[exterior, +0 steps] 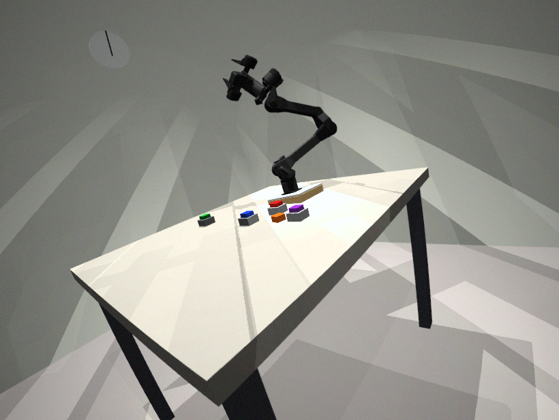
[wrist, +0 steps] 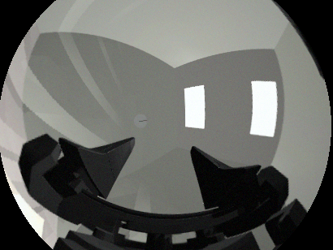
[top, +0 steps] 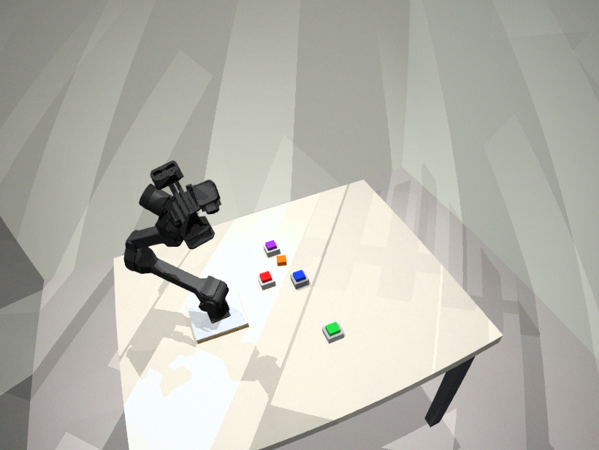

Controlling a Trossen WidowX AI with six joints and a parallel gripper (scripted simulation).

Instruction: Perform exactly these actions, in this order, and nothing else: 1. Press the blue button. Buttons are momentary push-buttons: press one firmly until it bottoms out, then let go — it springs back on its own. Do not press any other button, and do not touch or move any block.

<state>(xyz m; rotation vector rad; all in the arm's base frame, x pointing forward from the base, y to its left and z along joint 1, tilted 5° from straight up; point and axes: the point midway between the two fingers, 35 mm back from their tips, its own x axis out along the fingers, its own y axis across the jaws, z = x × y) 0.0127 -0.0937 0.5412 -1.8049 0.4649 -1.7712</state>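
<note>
We judge the press not yet begun: our end effector [wrist: 162, 166] hangs high above the table [top: 387, 271] with fingers spread wide and nothing between them, pointing (as far as the wrist view shows) at the backdrop only. The blue button [top: 299, 276] sits unpressed just beside the orange block [top: 281, 260], between the red button [top: 265, 277] and the green button [top: 333, 329]. Descent, press and release remain.
</note>
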